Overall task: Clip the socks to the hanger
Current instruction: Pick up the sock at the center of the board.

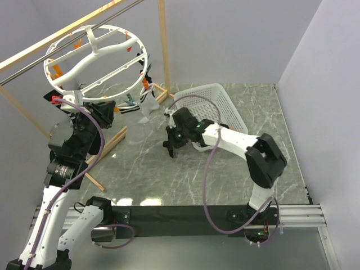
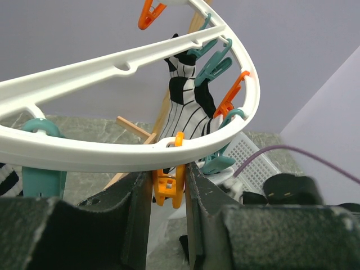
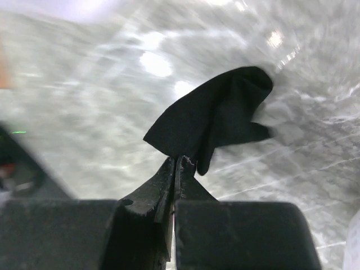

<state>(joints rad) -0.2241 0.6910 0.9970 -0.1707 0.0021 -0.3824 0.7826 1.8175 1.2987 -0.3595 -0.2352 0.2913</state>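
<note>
My left arm [image 1: 42, 225] and right arm [image 1: 233, 140] wear white shells between black joints. A purple cable [image 1: 205, 185] loops along each, and my jaws are matte black.

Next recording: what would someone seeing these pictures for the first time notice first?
The big white hanger hangs from a rod at the upper left, with a striped sock already clipped to it. Just under its rim, the left jaws pinch an orange clip. Mid-table, the right jaws are shut on a black sock, held over the marble tabletop.
</note>
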